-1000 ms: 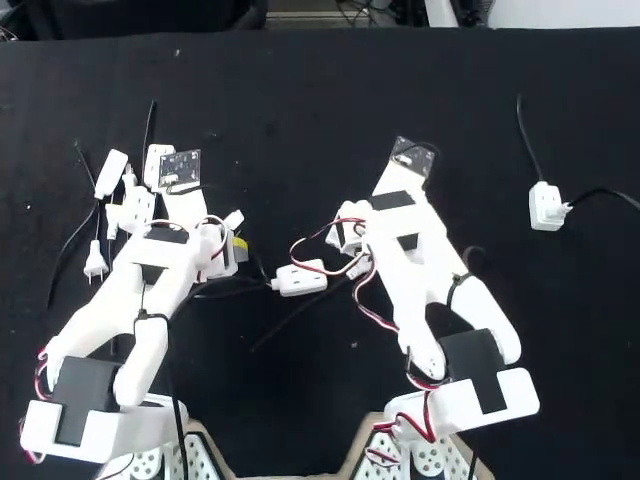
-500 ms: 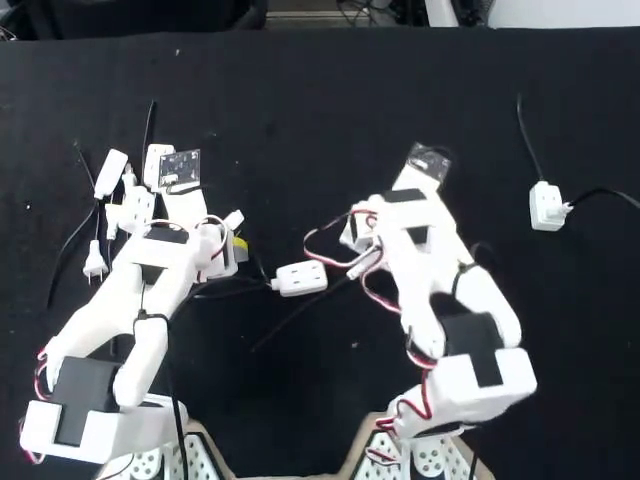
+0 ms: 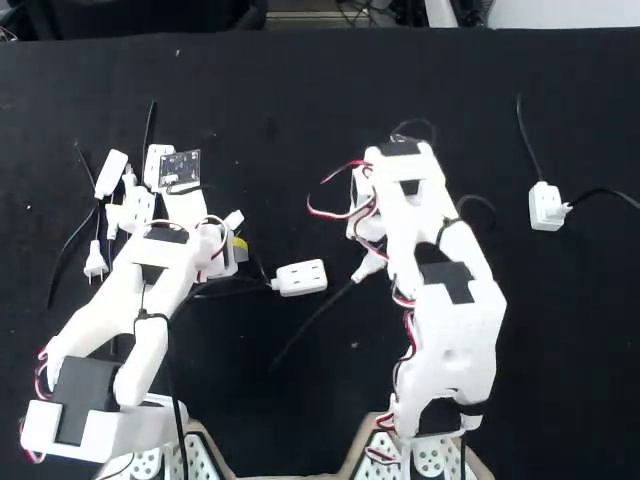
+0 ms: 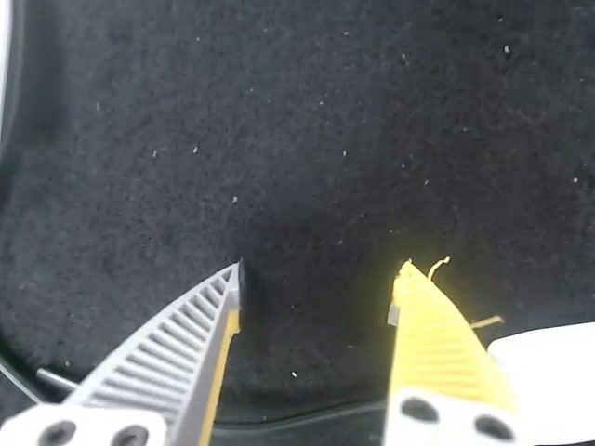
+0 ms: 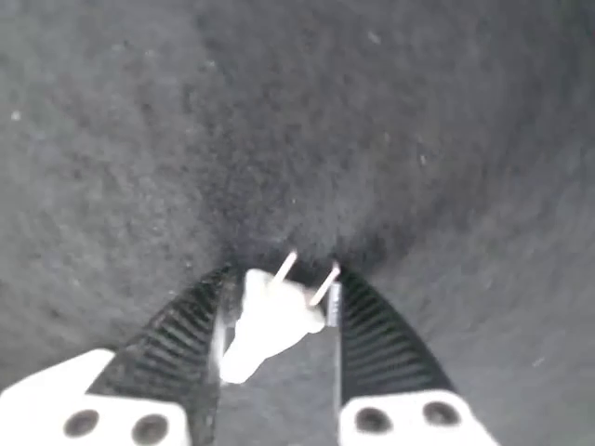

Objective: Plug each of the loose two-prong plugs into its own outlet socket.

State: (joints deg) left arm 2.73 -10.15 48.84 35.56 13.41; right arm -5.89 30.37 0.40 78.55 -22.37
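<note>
Looking down on a black table [image 3: 300,90] with two white robot arms side by side. At the far left, a loose two-prong plug [image 3: 95,262] lies on the cloth with its black cord, near a cluster of small white outlet blocks [image 3: 137,208]. The left arm [image 3: 140,290] has kept still for the last second. Its left gripper [image 4: 316,274] hangs over bare cloth, fingers spread wide with nothing between them.

In the middle, a white outlet socket [image 3: 300,277] lies flat between the arms, where it was before.

The right arm [image 3: 440,290] is what changed. A second ago it stretched low and forward; now its gripper is down at the table and has closed. The right gripper [image 5: 279,279] pinches a white plug [image 5: 270,321] by its body, fingers pressed against its sides and both metal prongs [image 5: 284,268] poking out past the fingertips. A thin black cord [image 3: 310,325] on the table has shifted with the arm, so it likely belongs to this plug.

At the far right, another socket block [image 3: 546,206] sits well apart.

The plug appears grasped but still down at the table, ready to be carried to a socket but not yet inserted.
</note>
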